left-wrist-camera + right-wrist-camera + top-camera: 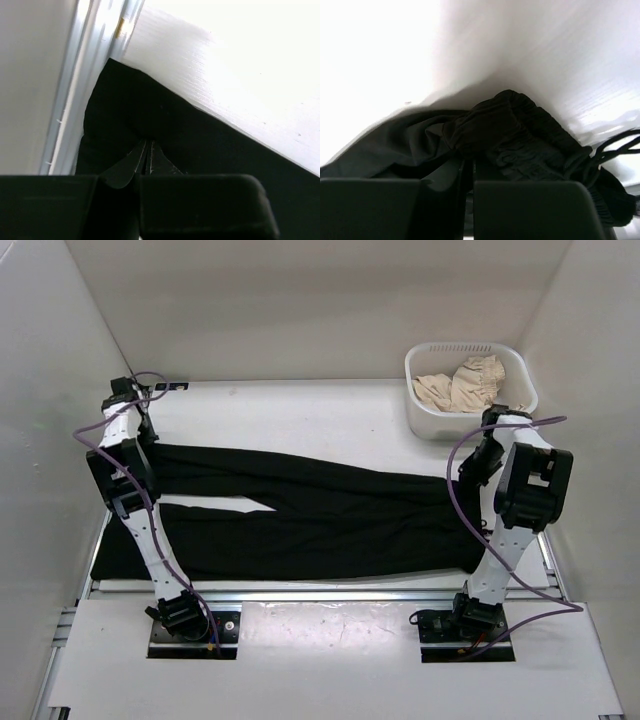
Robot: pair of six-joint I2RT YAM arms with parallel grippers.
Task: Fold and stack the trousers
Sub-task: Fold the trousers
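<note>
The black trousers [330,510] lie spread flat across the table, legs pointing left and waist to the right. My left gripper [147,440] is at the end of the far leg. In the left wrist view its fingers [148,144] are pressed together on the hem corner of the trousers [200,145], and the cloth puckers at the tips. My right gripper [472,475] is at the waist end. Its fingers [468,161] are shut, with the gathered waistband [510,125] bunched up at their tips; a drawstring trails off to the right.
A white basket [425,415] holding a beige cloth [460,385] stands at the back right, just behind the right arm. White walls enclose the table on the left, back and right. A metal rail [95,75] runs along the left edge beside the hem.
</note>
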